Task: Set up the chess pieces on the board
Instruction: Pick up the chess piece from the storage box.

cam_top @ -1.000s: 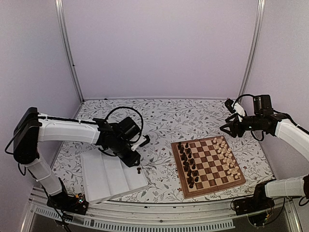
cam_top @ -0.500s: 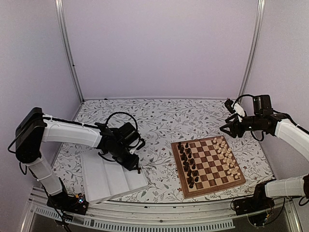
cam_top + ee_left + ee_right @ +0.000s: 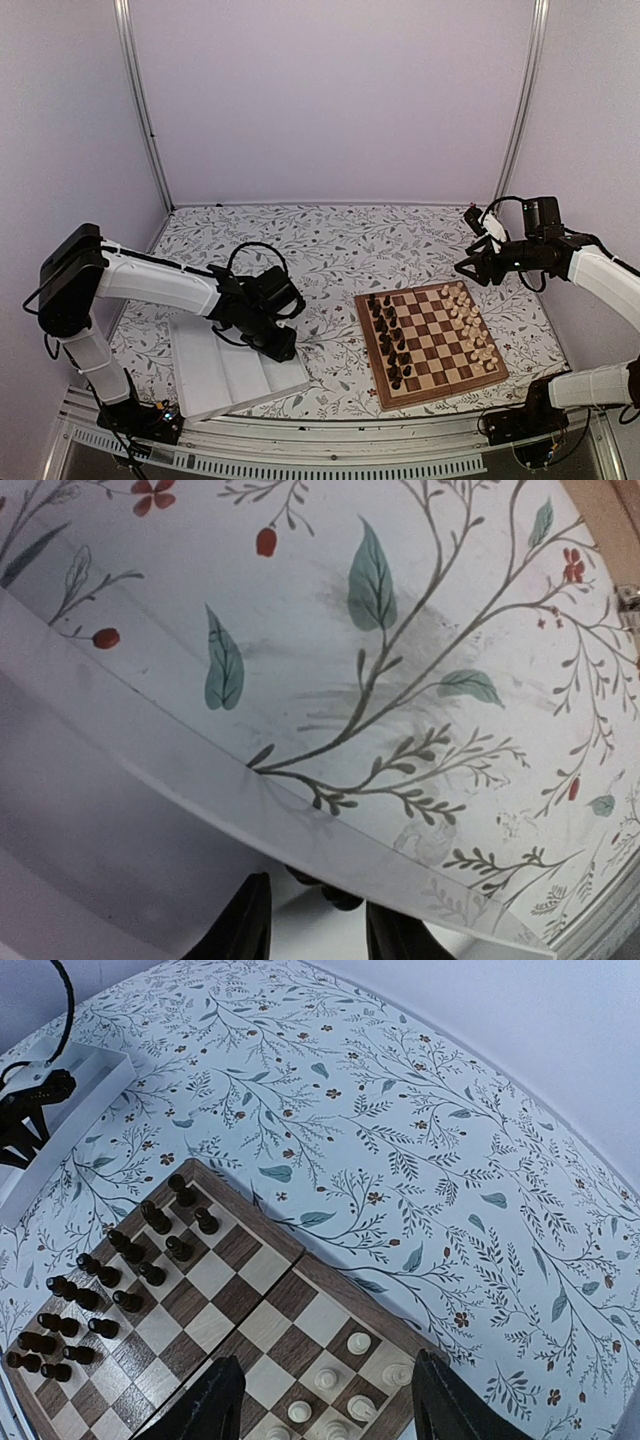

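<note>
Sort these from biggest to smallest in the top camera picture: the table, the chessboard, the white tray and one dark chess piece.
1. table
2. chessboard and white tray: they look about the same size, so I won't rank them
3. dark chess piece, by far the smallest

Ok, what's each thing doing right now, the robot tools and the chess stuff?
left tool, open, low in the tray, around one dark piece
right tool, open, nothing in it, hovering by the board
board, lying flat
dark chessmen, in two rows on it
cream chessmen, lined up on the opposite side
</note>
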